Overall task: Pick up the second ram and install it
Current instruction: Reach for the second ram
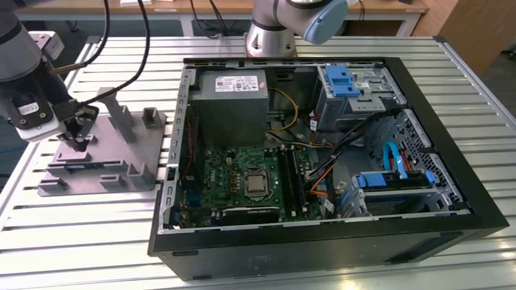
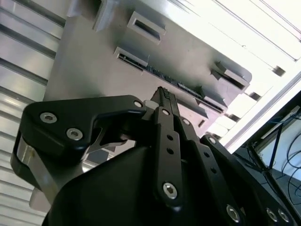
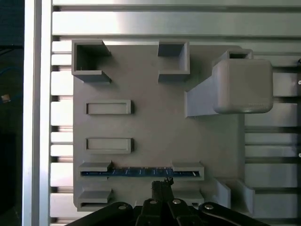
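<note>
The second ram (image 3: 141,173) stands on edge in the grey tray (image 3: 155,122), bridging 2 slotted holders. Just its thin top edge shows, and the chips and label cannot be made out. In both wrist views the gripper (image 3: 162,182) hangs just beside the stick's middle, fingers drawn together with nothing seen between them. Whether the tips touch the stick cannot be told. In the exterior view the tray lies to the exterior view's left of the open computer case (image 1: 475,199), and the arm's body hides part of it.
</note>
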`<state>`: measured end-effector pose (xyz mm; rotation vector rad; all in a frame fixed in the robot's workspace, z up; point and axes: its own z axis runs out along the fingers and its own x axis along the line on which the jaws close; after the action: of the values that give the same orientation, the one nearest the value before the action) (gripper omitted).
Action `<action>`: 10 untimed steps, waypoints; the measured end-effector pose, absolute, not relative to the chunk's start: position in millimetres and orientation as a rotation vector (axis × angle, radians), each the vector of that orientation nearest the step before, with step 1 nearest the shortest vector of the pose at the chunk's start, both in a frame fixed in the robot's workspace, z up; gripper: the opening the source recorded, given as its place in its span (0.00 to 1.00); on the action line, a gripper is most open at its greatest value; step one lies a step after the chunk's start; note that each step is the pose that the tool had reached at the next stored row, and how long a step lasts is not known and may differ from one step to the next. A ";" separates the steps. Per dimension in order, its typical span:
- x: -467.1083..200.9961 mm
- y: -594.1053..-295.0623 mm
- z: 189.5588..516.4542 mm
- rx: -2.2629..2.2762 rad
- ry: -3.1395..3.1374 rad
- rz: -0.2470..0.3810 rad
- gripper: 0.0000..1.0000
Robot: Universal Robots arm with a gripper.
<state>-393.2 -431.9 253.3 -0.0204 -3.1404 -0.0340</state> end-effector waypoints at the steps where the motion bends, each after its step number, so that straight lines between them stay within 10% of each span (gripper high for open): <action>1: -393.7 -432.7 252.3 -0.020 -3.140 -0.033 0.10; 10: -394.3 -439.2 238.7 -0.021 -3.140 -0.019 0.10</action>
<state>-394.3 -439.2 238.7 -0.0206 -3.1405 -0.0186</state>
